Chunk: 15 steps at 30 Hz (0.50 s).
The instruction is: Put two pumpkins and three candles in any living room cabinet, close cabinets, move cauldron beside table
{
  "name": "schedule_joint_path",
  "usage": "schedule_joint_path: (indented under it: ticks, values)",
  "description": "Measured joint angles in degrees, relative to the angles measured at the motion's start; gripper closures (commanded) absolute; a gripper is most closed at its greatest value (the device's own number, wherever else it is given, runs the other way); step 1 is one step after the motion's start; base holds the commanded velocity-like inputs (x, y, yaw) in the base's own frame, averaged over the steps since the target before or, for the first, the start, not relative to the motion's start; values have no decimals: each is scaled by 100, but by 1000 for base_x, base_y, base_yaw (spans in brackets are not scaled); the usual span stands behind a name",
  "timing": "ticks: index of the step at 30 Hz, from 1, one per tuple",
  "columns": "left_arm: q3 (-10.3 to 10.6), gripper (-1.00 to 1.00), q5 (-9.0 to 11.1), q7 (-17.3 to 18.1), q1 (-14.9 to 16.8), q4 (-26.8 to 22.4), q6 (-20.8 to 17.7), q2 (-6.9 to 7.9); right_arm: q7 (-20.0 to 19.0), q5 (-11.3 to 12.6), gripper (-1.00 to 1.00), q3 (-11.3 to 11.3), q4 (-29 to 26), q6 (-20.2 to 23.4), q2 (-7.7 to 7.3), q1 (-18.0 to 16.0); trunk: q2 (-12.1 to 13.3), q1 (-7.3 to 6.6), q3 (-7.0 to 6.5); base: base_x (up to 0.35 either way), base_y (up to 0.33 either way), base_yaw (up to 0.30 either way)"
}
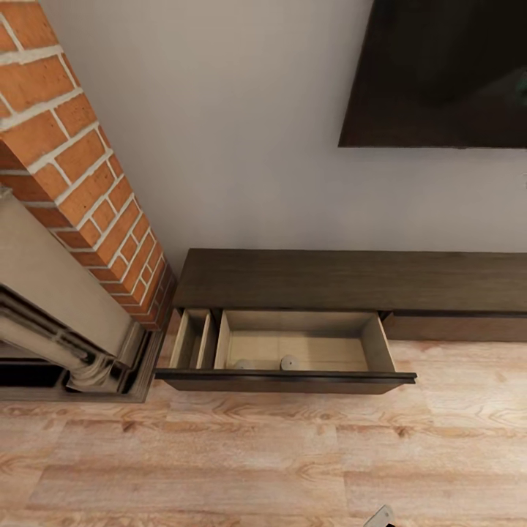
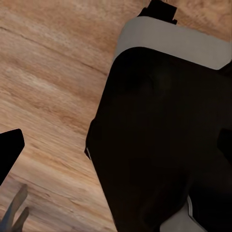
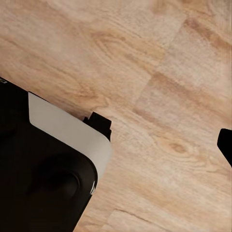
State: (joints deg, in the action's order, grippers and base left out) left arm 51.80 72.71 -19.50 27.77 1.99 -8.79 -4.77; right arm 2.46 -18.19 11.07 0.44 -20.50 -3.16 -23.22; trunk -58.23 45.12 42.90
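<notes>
Wood-plank floor runs along a grey wall, brick fireplace at left. One cabinet stands against the wall, its drawer pulled out; two candles (one half hidden by the drawer front) sit inside. Grippers' spread: cannot tell; wrist views show robot base over floor.

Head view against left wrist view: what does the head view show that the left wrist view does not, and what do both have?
Head view: the dark cabinet by the wall, its drawer pulled open with two candles inside, a brick column, and a dark screen. Left wrist view: the robot's black and grey body from close above. Both: the wooden floor.
</notes>
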Motion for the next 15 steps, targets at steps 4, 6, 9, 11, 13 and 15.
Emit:
schedule_joint_path:
  ticks: [4,6,9,11,13,15]
  values:
    - [-25,-100,-2,1,0,-2,4,-1,0,0,-100,0,0,-5,0,1,0,0,-37,0,0,0]
    - [-28,-100,-2,3,0,-4,7,-6,0,0,-100,0,0,-6,0,2,0,0,-55,0,0,0]
    - [-29,-100,-9,6,0,-6,8,-13,0,0,-100,-5,0,-12,-3,9,0,0,-83,0,0,0]
    - [-30,-100,-10,7,0,-6,9,-14,0,-3,-100,-6,0,-17,-4,26,0,0,-101,0,0,0]
    - [-30,-100,-11,7,0,-3,9,-14,0,-7,-100,-7,0,-62,-2,38,0,0,-119,0,0,0]
    - [-30,-100,-11,8,0,-1,10,-11,0,-8,-100,-6,0,-159,-6,68,0,0,-138,0,0,0]
